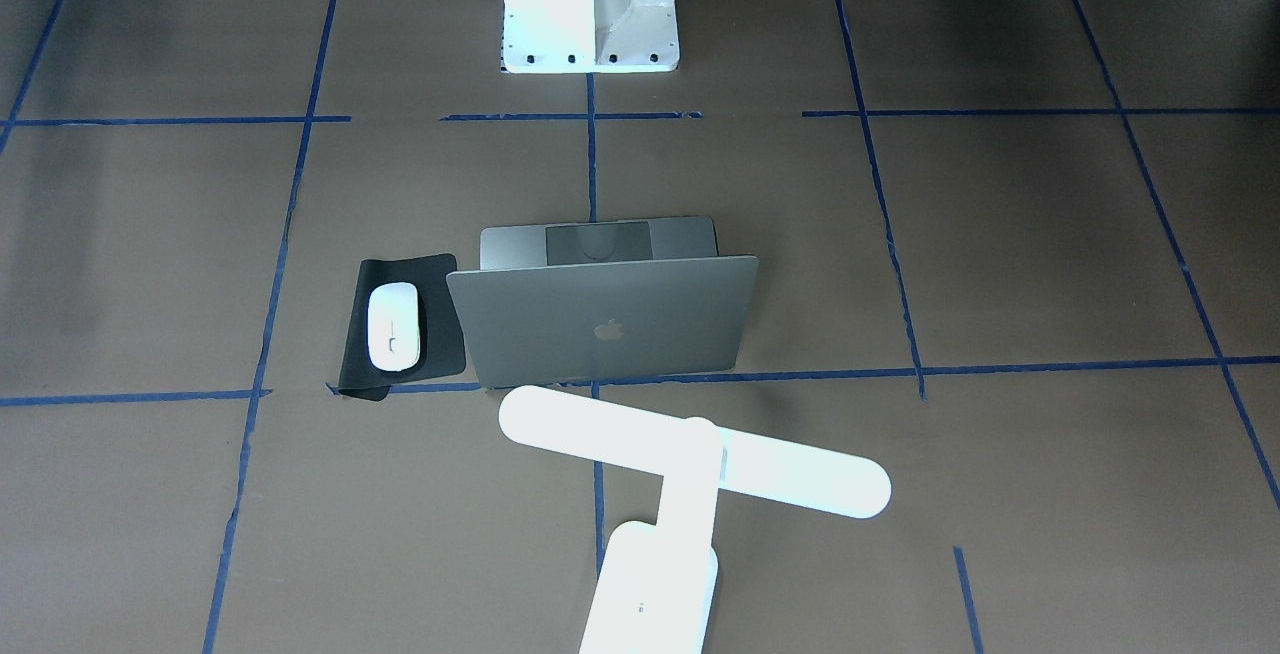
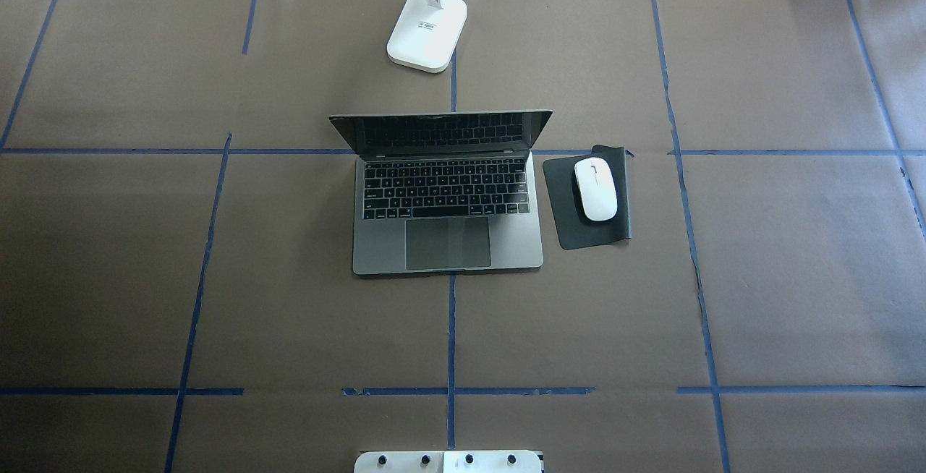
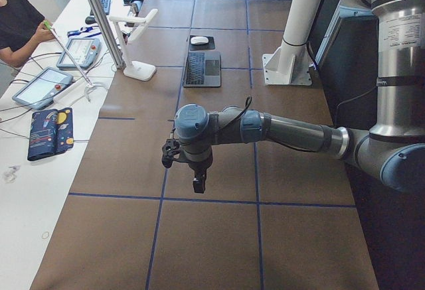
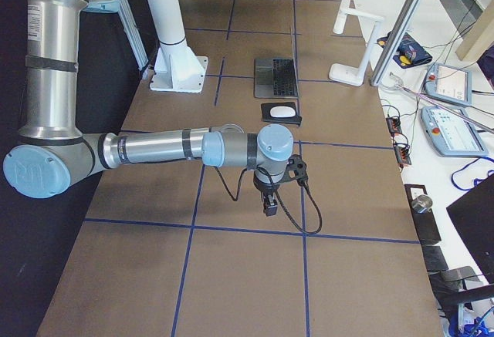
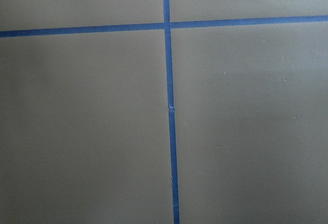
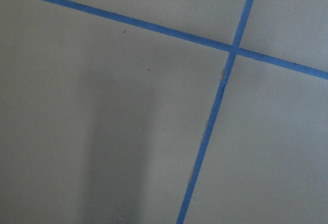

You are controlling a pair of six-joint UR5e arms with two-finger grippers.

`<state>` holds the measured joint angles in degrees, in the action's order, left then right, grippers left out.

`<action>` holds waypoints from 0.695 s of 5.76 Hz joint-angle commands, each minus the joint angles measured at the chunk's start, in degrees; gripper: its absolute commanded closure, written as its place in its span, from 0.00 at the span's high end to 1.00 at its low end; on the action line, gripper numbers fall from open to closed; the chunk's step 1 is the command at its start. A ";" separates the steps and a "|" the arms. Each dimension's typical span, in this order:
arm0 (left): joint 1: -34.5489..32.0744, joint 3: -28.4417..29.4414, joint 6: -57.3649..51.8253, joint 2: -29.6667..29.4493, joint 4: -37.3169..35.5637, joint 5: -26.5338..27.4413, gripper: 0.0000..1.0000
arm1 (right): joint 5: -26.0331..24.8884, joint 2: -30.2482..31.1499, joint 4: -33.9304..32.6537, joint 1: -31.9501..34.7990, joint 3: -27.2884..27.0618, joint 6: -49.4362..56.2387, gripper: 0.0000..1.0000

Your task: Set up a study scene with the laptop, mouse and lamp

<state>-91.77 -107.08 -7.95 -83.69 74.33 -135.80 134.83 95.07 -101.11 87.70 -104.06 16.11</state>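
The grey laptop (image 2: pixel 448 241) stands open at the table's middle, keyboard toward the robot and logo lid (image 1: pixel 610 324) toward the front-facing camera. To its right in the overhead view, the white mouse (image 2: pixel 595 188) lies on a black mat (image 2: pixel 571 231). Behind the laptop stands the white lamp (image 2: pixel 427 32), with its bar head (image 1: pixel 700 449) above the far side. My left gripper (image 3: pixel 198 184) hangs over bare table far from them, seen only from the side; I cannot tell if it is open. The same holds for my right gripper (image 4: pixel 270 207), also over bare table and seen only from the side. Both wrist views show only brown paper and blue tape.
The white robot pedestal (image 1: pixel 590 4) is bolted at the near table edge. Blue tape lines grid the brown table cover (image 2: pixel 796 278). A person (image 3: pixel 16 21) sits at a side bench with control tablets (image 3: pixel 43 85). More tablets (image 4: pixel 451 82) and cables lie beyond the far edge.
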 commanded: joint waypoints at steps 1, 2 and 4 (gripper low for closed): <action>0.01 0.11 -2.31 0.10 1.42 -0.43 1.00 | -1.41 -2.87 -7.16 2.12 0.60 4.72 1.00; -0.08 0.38 -4.77 2.28 4.65 -0.43 1.00 | -0.28 -2.70 -7.25 2.47 1.66 4.63 1.00; 0.01 3.86 -2.69 1.96 4.16 -0.52 1.00 | 0.17 -3.31 -6.91 2.48 1.93 3.76 1.00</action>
<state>-91.78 -105.42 -11.11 -81.49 78.62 -136.22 134.84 91.94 -108.13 90.13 -102.10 20.15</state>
